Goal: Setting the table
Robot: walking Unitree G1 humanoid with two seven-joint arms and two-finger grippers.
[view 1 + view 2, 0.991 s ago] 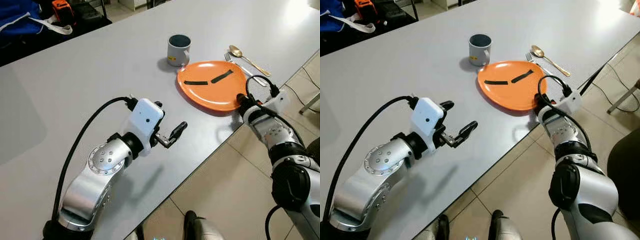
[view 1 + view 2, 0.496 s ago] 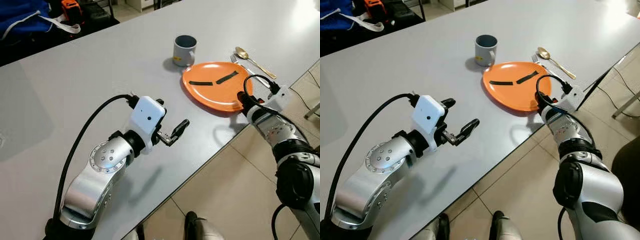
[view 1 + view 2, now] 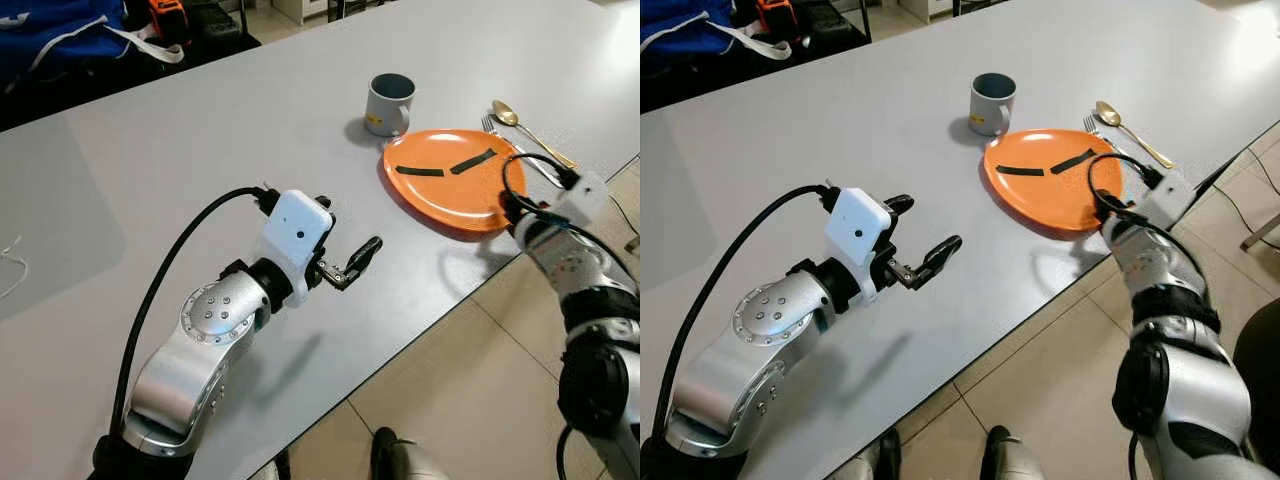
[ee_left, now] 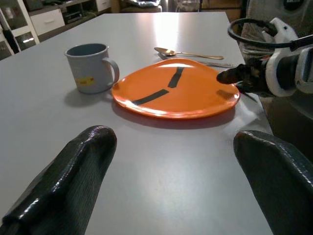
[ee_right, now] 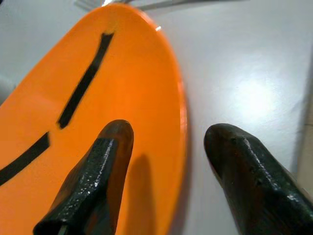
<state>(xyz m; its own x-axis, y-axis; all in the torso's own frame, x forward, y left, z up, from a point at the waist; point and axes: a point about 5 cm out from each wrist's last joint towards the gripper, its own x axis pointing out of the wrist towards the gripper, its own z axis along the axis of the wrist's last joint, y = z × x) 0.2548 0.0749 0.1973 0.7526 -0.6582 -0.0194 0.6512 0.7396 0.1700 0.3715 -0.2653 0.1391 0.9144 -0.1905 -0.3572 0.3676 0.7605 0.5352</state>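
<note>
Right fingers [image 5: 112, 171] straddling the plate rim, apart.
Left gripper [image 3: 345, 262] open over bare bench [image 3: 200, 150]. One orange plate [image 3: 445, 180] at the bench edge, two black stripes; one grey mug [image 3: 388, 103] beside; one fork [image 3: 530, 160], one gold spoon [image 3: 525, 125] just beyond.

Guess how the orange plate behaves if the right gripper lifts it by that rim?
Probably stiff: the plate keeps a clean flat shape. The right gripper straddles only its near rim, one finger over the top, so it would likely droop or swing when lifted. The glossy surface looks slippery. On the smooth table it may slide sooner than tip.
</note>
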